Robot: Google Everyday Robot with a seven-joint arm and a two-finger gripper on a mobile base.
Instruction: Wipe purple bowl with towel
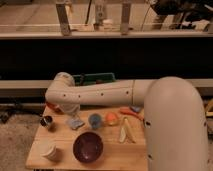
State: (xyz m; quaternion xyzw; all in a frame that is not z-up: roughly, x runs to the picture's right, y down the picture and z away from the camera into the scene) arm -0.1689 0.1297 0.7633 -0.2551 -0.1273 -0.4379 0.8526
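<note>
— Sitting where, that round, glossy purple bowl (88, 146)?
— Front centre of the wooden counter (60, 162), nearer the camera than the tool (71, 114), which is well above the counter, near a crumpled pale-blue towel (75, 123).
— Tool open or closed?
— Cannot tell.
— And the bowl's look?
— Upright, dark inside, apart from the towel.

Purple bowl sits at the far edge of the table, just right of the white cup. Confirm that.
Wrong in one respect: the camera view shows the purple bowl at the near edge of the table, not the far edge, just right of the white cup. The gripper is behind it, well above the towel.
</note>
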